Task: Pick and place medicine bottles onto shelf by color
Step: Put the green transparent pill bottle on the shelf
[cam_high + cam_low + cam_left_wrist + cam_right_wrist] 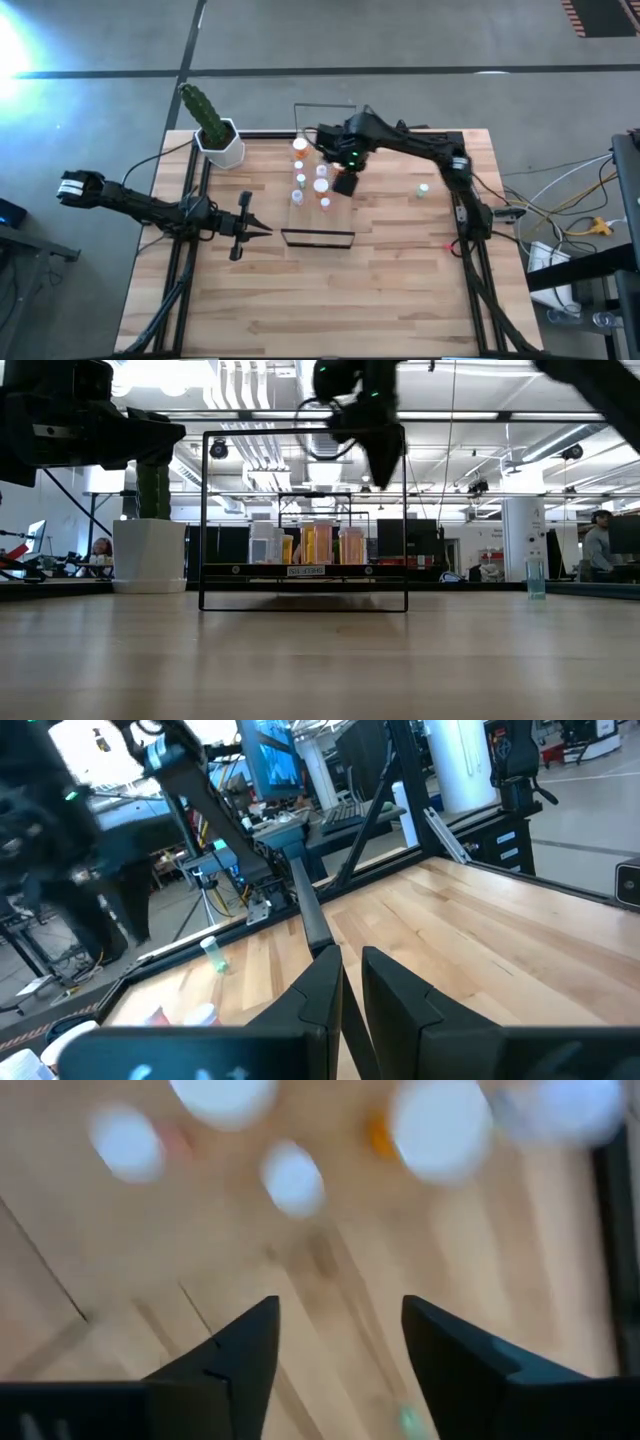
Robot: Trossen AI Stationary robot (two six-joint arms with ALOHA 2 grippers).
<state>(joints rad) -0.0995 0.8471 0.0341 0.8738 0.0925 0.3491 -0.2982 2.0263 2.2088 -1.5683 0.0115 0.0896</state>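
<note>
The shelf [318,238] is a black wire frame with a narrow board, standing mid-table at the far side; it also appears in the low view [305,571]. Several medicine bottles [321,184] with white caps stand upright on it, orange, pink and whitish [322,545]. One green bottle [423,190] stands alone on the table to the right [536,575]. My right gripper [345,184] hovers open above the bottles on the shelf [388,465], looking down on blurred white caps [293,1178]. My left gripper [262,228] waits shut, left of the shelf [350,970].
A white pot with a green cactus [218,140] stands at the table's far left corner [148,555]. Bare wooden tabletop [330,300] stretches across the near half. Cables and a stand [570,250] lie off the right edge. People show in the room behind.
</note>
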